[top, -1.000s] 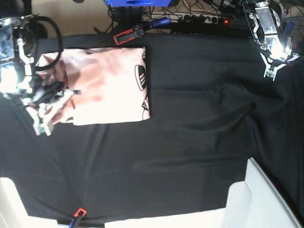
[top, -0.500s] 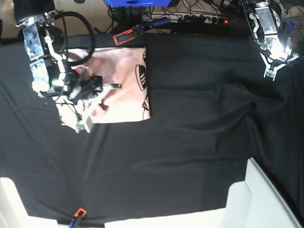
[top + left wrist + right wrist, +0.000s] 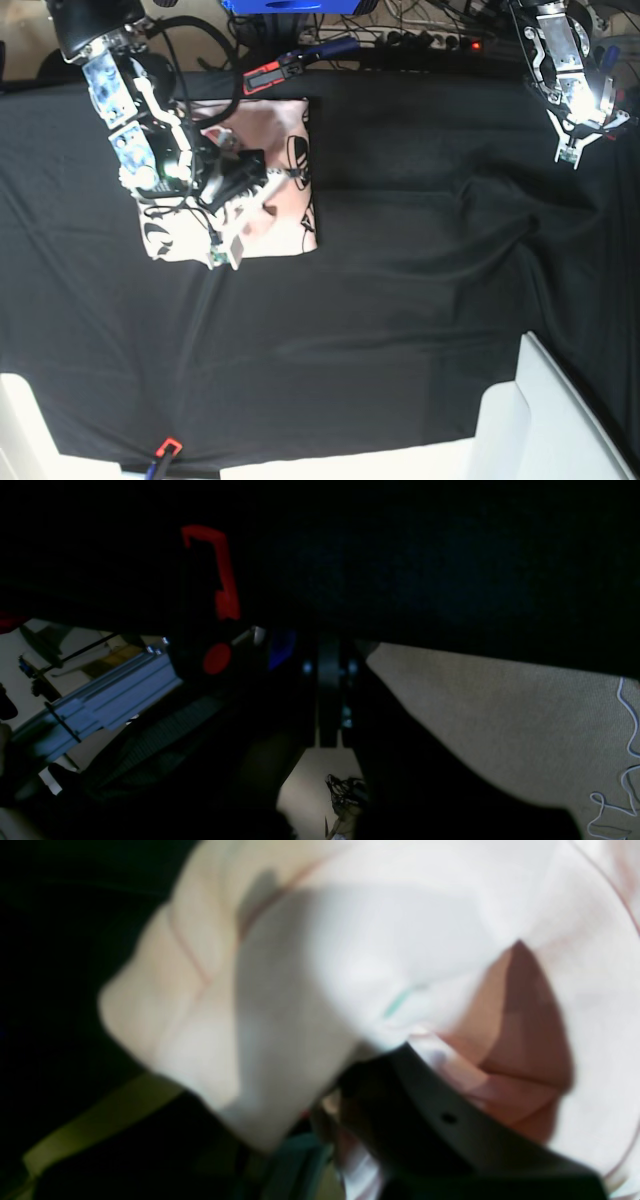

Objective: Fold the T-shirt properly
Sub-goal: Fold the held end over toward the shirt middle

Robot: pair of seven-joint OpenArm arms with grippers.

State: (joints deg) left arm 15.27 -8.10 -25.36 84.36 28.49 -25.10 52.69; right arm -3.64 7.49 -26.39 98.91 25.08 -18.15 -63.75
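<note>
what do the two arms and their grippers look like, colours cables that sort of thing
Both arms are silvery-white metal with black parts. The right arm, on the base view's left, has thick black cables looping off it, a bright light near the wrist and a pale gripper. Its wrist view shows a dark curved finger with a small hole. The left arm ends in a narrow white gripper.

1. A black cloth (image 3: 400,280) covers the table, wrinkled at its right.
2. An orange clamp (image 3: 265,76) sits at the far edge — another (image 3: 166,448) at the near edge.
3. A power strip (image 3: 430,40) lies behind; a white box (image 3: 560,420) stands near right.
</note>
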